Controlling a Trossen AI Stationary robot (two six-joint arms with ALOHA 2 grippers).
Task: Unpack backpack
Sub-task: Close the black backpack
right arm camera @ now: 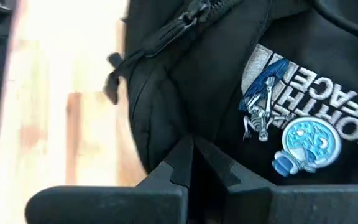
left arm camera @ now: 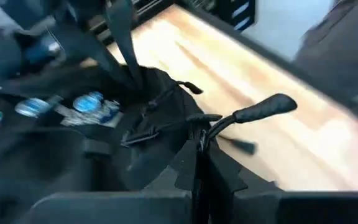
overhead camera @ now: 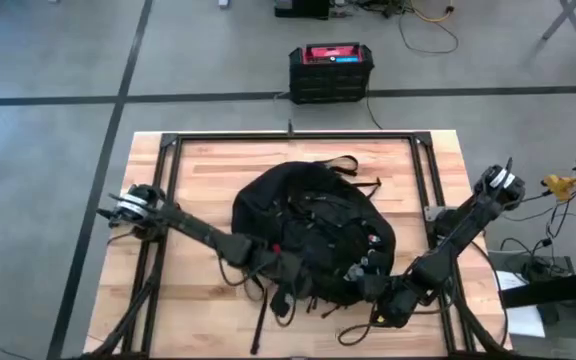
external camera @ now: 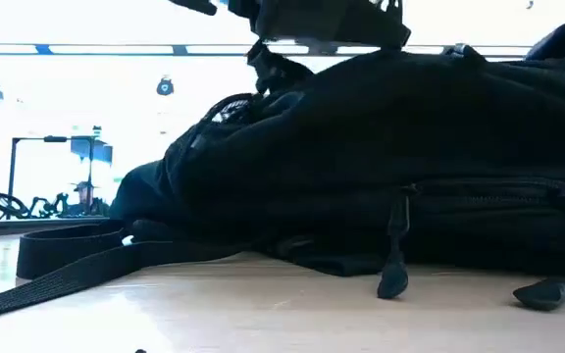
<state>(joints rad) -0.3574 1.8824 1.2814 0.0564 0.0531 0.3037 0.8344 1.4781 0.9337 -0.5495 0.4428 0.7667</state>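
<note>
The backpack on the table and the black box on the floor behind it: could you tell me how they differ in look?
The backpack is rounded, soft and all black with loose straps; the black box is squared and rigid with a red top. The backpack lies on the wooden table, with the left gripper and right gripper at its near edge; the black box sits on the floor, untouched. Both are mainly black.

I see my right tool [right arm camera: 192, 167] with its two dark fingers pressed together, right against the black backpack [right arm camera: 185, 87]. A white logo and blue patch [right arm camera: 303, 146] sit on the fabric, a zipper pull [right arm camera: 114, 78] hangs beside, and the wooden table [right arm camera: 61, 112] shows past it.
</note>
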